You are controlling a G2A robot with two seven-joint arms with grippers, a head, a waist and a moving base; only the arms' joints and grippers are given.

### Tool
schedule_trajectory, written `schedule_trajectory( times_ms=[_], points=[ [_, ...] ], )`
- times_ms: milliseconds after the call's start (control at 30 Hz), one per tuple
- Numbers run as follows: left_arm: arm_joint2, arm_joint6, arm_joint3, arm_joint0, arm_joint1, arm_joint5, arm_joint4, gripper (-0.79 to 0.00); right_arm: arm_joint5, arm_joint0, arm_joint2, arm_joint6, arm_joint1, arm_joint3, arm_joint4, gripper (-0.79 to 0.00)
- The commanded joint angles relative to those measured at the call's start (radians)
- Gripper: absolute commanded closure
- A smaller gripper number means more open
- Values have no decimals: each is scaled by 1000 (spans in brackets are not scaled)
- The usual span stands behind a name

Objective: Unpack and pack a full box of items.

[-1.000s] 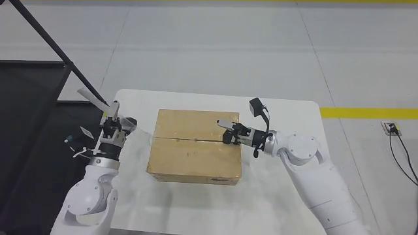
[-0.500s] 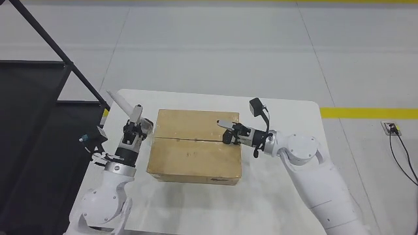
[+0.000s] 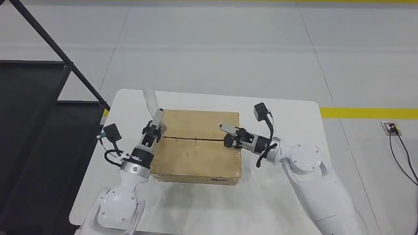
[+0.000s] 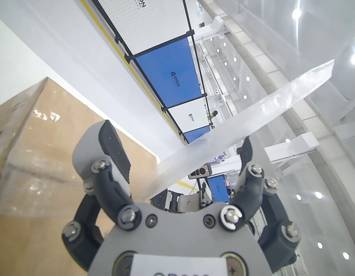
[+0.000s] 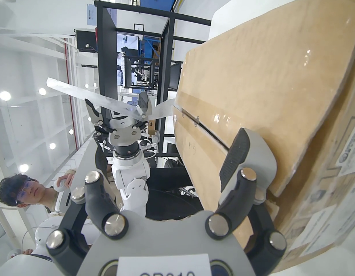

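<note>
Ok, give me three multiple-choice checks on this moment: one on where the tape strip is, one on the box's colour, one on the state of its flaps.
1. Where is the tape strip?
A. at the left pincer
B. on the floor
C. hung on the black frame

2. What colour is the box?
A. white
B. brown
C. blue

3. How do the box's top flaps stand?
A. folded wide open
B. cut off
C. down, meeting at a middle seam

Answers:
1 A: the strip lies across that open pincer.
2 B: it is plain brown cardboard on the white table.
3 C: the top view shows both flaps lying down.
</note>
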Motion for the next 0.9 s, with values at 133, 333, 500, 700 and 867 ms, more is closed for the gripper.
schedule_trajectory(
  times_ms=[133,333,500,700,867],
  points=[
    [30,-1,15,-14,-6,7,51,-785,-21,-41,28,-27,8,-42,23,-785],
    [57,-2,24,-27,-13,16,74,-785,-39,-61,48,-21,15,-42,39,-785],
    [89,-3,40,-53,-21,34,90,-785,-50,-76,59,-17,21,-35,45,-785],
    [132,-9,74,-89,-32,54,104,-785,-89,-121,99,-21,32,-47,70,-785],
    [156,-12,86,-94,-39,51,122,-785,-105,-145,120,-20,39,-53,82,-785]
  ],
)
